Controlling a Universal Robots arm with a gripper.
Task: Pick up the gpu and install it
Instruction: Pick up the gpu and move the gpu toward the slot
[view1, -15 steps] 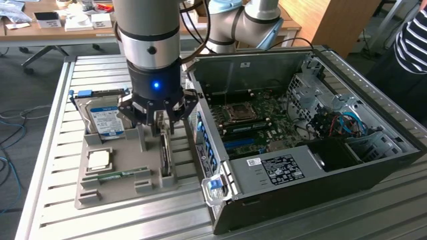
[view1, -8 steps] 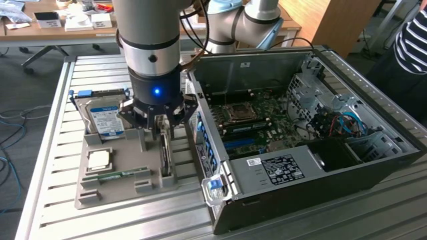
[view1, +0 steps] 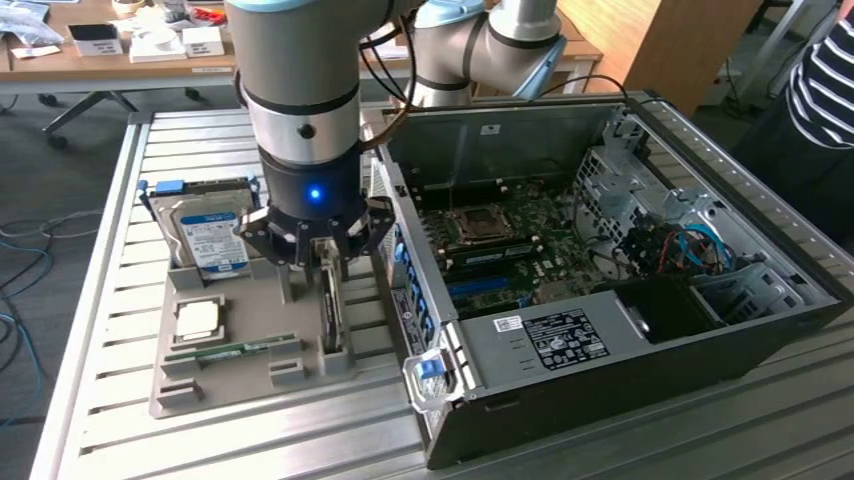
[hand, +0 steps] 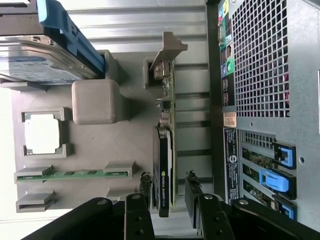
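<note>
Your hand (hand: 168, 184) points straight down, fingers apart astride the gpu (hand: 165, 165), which stands on edge in the grey tray (view1: 180, 395) on the surface (view1: 107, 250), a green logo and unreadable white lettering on its black shroud, the open computer case (view1: 601, 410) just beside.

Surface: pale metal surface (view1: 114, 330), slatted, with long parallel grooves.
Computer case: dark computer case (view1: 747, 340) lying on its side directly on the slats, open side up.
Holder tray: flat grey holder tray (view1: 180, 390) resting on the slats just beside the computer case, on the exterior view's left of it.
</note>
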